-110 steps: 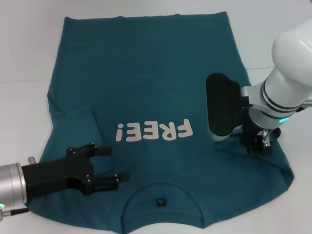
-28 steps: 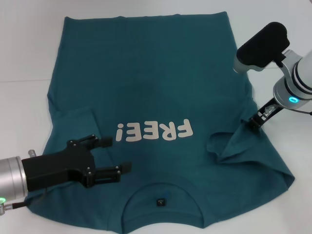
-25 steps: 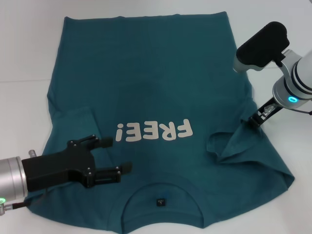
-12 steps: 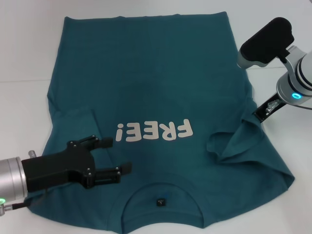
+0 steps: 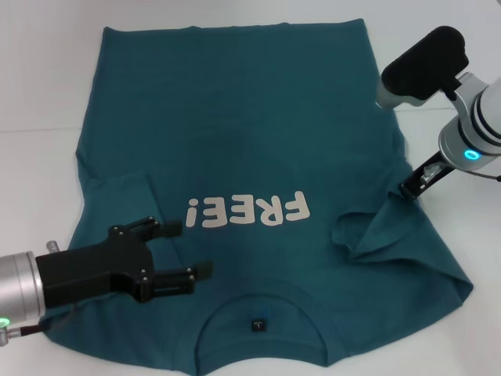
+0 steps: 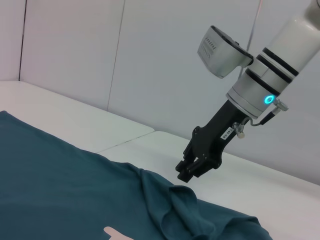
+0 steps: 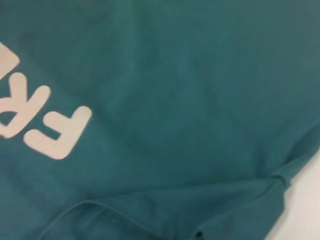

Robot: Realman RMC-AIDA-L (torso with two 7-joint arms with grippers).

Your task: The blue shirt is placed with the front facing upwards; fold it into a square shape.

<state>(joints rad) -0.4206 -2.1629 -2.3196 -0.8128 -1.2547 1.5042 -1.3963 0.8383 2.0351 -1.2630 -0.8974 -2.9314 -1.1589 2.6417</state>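
Note:
The blue shirt [image 5: 243,141] lies flat on the white table, its white "FREE!" lettering [image 5: 248,211] facing up and its collar [image 5: 258,313] nearest me. My left gripper [image 5: 189,248] hovers open over the chest beside the collar, with nothing between its fingers. At the shirt's right edge my right gripper [image 5: 410,189] is shut just above the raised edge of the right sleeve [image 5: 376,231], which is bunched and folded inward. The left wrist view shows that right gripper [image 6: 186,173] tilted, its tips just above the peak of the rumpled sleeve [image 6: 172,200]. The right wrist view shows mostly shirt cloth [image 7: 190,100].
The white table [image 5: 39,78] surrounds the shirt, with bare surface to the left, right and far side. The left sleeve [image 5: 117,196] lies folded onto the body. A pale wall [image 6: 150,60] stands behind the table.
Over several seconds my right arm rose from low over the right sleeve and pulled out to the right, leaving the sleeve peaked. In the last second it only wavered slightly. The left gripper barely moved.

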